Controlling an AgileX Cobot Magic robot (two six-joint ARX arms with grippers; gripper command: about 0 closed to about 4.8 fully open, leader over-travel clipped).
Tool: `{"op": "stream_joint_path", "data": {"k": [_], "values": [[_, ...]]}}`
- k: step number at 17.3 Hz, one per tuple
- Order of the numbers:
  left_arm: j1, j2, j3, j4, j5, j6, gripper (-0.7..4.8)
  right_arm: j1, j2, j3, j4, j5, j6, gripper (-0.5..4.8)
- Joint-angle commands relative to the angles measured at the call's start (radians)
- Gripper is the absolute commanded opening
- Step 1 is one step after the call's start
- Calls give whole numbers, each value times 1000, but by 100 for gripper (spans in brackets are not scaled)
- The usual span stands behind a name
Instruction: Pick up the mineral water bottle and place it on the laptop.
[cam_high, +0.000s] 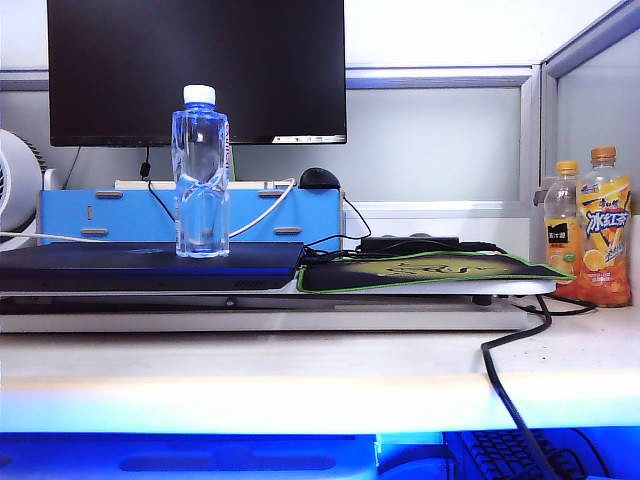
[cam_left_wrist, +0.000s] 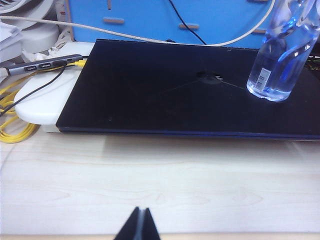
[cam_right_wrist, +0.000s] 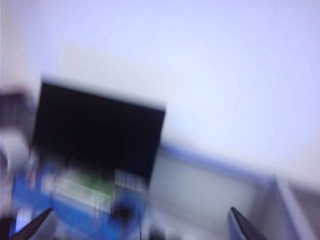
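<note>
One big black monitor (cam_high: 195, 70) fills the back of the desk, and the right wrist view, badly blurred, is aimed up at it. Below the monitor runs a blue organiser (cam_high: 190, 215) with a white cable draped across. In front lies the laptop (cam_high: 150, 265), lid closed, flat and dark, with a green-edged mouse mat (cam_high: 430, 270) just beside it on the right. The water bottle (cam_high: 201, 172) stands upright on the laptop (white cap on top, pinched waist plain to see), toward the lid's right end, and nothing is touching it. Well apart, at the far right, two orange-capped juice bottles (cam_high: 590, 240) stand together. A black cable (cam_high: 510, 385) trails off the desk's front edge. The right gripper (cam_right_wrist: 140, 225) shows only two dark fingertips (cam_right_wrist: 37, 225) set wide apart, nothing between them. The left gripper (cam_left_wrist: 138, 227) hangs over bare wood short of the laptop, its tips pressed together, holding nothing.
</note>
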Motion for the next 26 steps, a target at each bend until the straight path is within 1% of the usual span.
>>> {"op": "stream_joint_path", "data": {"k": [1, 2, 4, 5, 8, 10, 12, 13, 15, 16, 18, 21, 24, 26], "values": [[0, -2, 2, 8, 3, 1, -2, 0, -16, -20, -234, 14, 5, 479], [0, -2, 2, 8, 3, 1, -2, 5, -19, -54, -273, 13, 13, 479], [0, -2, 2, 8, 3, 1, -2, 8, -38, -174, -235, 10, 12, 479], [0, -2, 2, 8, 3, 1, -2, 8, -60, -259, -161, 10, 14, 479], [0, -2, 2, 8, 3, 1, -2, 6, -128, -535, 145, 11, 16, 479], [0, -2, 2, 8, 3, 1, -2, 5, -149, -691, 301, 41, 23, 479], [0, -2, 2, 8, 3, 1, -2, -1, -163, -834, 414, 48, 23, 479], [0, -2, 2, 8, 3, 1, -2, -10, -171, -903, 461, 69, 25, 479], [0, -2, 2, 8, 3, 1, -2, -44, -211, -1027, 546, 82, 71, 479], [0, -2, 2, 8, 3, 1, -2, -65, -243, -1080, 574, 81, 100, 479], [0, -2, 2, 8, 3, 1, -2, -106, -319, -1162, 579, 79, 150, 479], [0, -2, 2, 8, 3, 1, -2, -181, -416, -1266, 589, 39, 156, 479], [0, -2, 2, 8, 3, 1, -2, -285, -481, -1361, 593, -70, 215, 479], [0, -2, 2, 8, 3, 1, -2, -347, -507, -1413, 595, -105, 275, 479]]}}
